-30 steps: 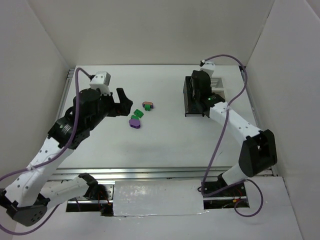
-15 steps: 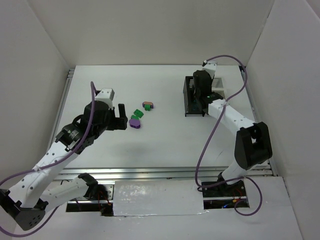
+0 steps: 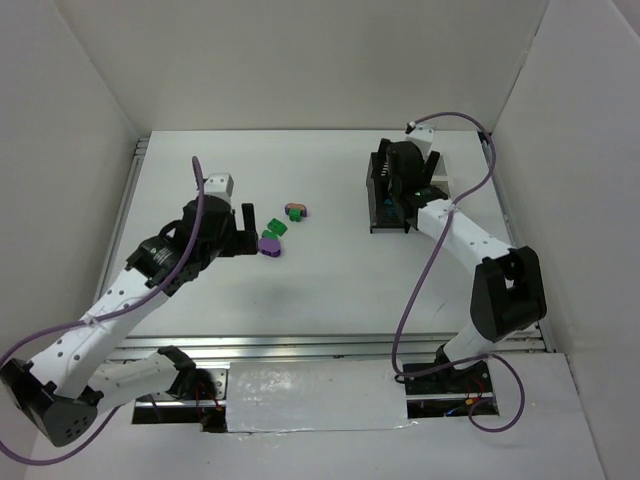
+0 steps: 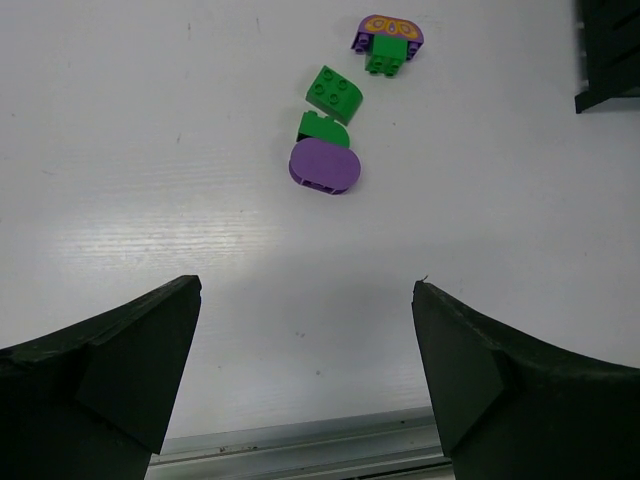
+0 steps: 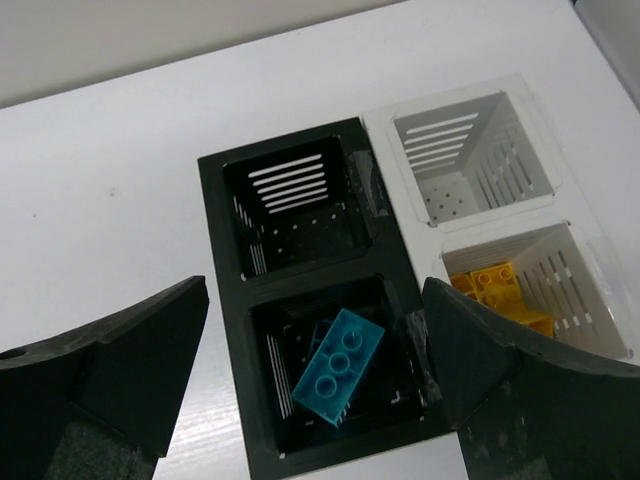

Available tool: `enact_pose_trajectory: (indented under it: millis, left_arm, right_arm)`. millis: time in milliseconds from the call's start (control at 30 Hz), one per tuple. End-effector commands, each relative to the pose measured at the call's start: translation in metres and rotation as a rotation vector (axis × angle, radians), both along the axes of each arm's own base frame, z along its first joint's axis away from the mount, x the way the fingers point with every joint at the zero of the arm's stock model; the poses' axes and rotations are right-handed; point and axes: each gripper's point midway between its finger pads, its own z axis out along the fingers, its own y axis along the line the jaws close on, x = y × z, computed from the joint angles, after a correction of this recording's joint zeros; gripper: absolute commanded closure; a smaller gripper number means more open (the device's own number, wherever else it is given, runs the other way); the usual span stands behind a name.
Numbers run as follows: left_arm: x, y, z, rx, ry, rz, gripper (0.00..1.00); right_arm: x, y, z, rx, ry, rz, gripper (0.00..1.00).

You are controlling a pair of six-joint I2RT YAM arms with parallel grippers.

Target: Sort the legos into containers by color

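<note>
Four loose legos lie mid-table: a purple oval (image 4: pixel 325 166), two green bricks (image 4: pixel 335 92) (image 4: pixel 322 128) and a purple, orange and green piece (image 4: pixel 387 40). My left gripper (image 4: pixel 306 283) (image 3: pixel 250 232) hovers open just short of them, nothing between its fingers. The containers (image 3: pixel 385 208) stand at the right. My right gripper (image 5: pixel 315 290) (image 3: pixel 395 190) is open above them. A teal brick (image 5: pixel 338 380) sits tilted in the near black bin (image 5: pixel 265 440), over another teal one. Yellow bricks (image 5: pixel 498 288) fill the near white bin (image 5: pixel 590 300).
The far black bin (image 5: pixel 215 215) and the far white bin (image 5: pixel 470 150) hold nothing. White walls enclose the table on three sides. A metal rail (image 3: pixel 300 345) runs along the near edge, and another (image 3: pixel 132 190) runs down the left side.
My left arm has lowered toward the legos. My right gripper has opened over the near black bin.
</note>
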Motion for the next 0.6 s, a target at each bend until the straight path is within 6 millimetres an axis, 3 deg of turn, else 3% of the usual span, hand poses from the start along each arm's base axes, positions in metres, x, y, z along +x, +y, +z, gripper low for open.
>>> enact_pose_trajectory:
  millis: [0,67,167,233,267,367,400,467,567]
  left_arm:
    - [0.014,-0.001,0.003,-0.049,0.010,0.112,0.00]
    - [0.019,-0.006,-0.008,-0.065,0.049,0.149,0.00]
    - [0.039,-0.024,-0.042,-0.035,0.142,0.151,0.00]
    - [0.049,-0.033,-0.055,-0.027,0.178,0.138,0.00]
    - [0.057,-0.037,-0.071,0.001,0.216,0.147,0.01]
    - [0.079,-0.039,-0.102,0.050,0.269,0.168,0.01]
    - [0.087,-0.037,-0.109,0.065,0.274,0.165,0.01]
    - [0.101,-0.038,-0.135,0.103,0.320,0.170,0.03]
    - [0.116,-0.035,-0.154,0.170,0.331,0.166,0.03]
  right_arm:
    - [-0.017,0.011,0.041,0.111,-0.071,0.028,0.05]
    - [-0.032,0.028,0.058,0.180,-0.087,0.122,0.04]
    - [-0.057,0.056,0.069,0.275,-0.072,0.256,0.00]
    - [-0.068,0.069,0.072,0.307,-0.055,0.319,0.00]
    - [-0.080,0.083,0.074,0.326,-0.043,0.380,0.00]
    - [-0.099,0.101,0.080,0.358,-0.034,0.469,0.00]
    - [-0.108,0.115,0.077,0.374,-0.015,0.533,0.00]
    - [-0.117,0.120,0.077,0.381,-0.013,0.560,0.00]
    - [-0.126,0.127,0.077,0.389,-0.006,0.605,0.00]
